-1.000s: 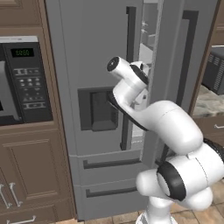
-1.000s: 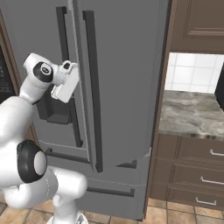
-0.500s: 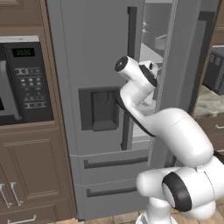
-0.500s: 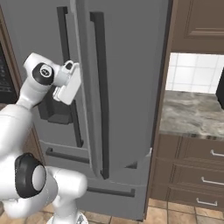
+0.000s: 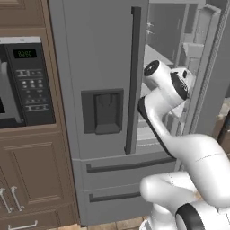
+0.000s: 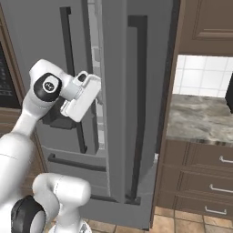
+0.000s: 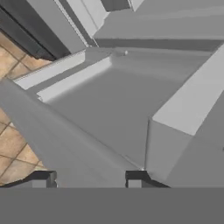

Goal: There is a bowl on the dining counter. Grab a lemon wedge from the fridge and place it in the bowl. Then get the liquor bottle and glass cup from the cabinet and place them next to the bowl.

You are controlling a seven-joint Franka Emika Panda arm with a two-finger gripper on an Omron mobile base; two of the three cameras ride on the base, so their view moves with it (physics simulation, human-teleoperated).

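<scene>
Claw (image 7: 89, 178) at the inner side of the half-open right fridge door.

A black microwave (image 5: 20, 83) with a green display sits built into the brown wooden cabinetry (image 5: 31, 179) at the far left, above panelled doors with silver handles; orange-brown floor tiles (image 7: 13, 148) run along the bottom. Off to the right a marbled worktop (image 6: 200, 119) lies over brown drawers (image 6: 195, 182) with silver handles, backed by white wall tiles (image 6: 205, 75); a brown wall cupboard (image 6: 205, 25) hangs above it.
</scene>
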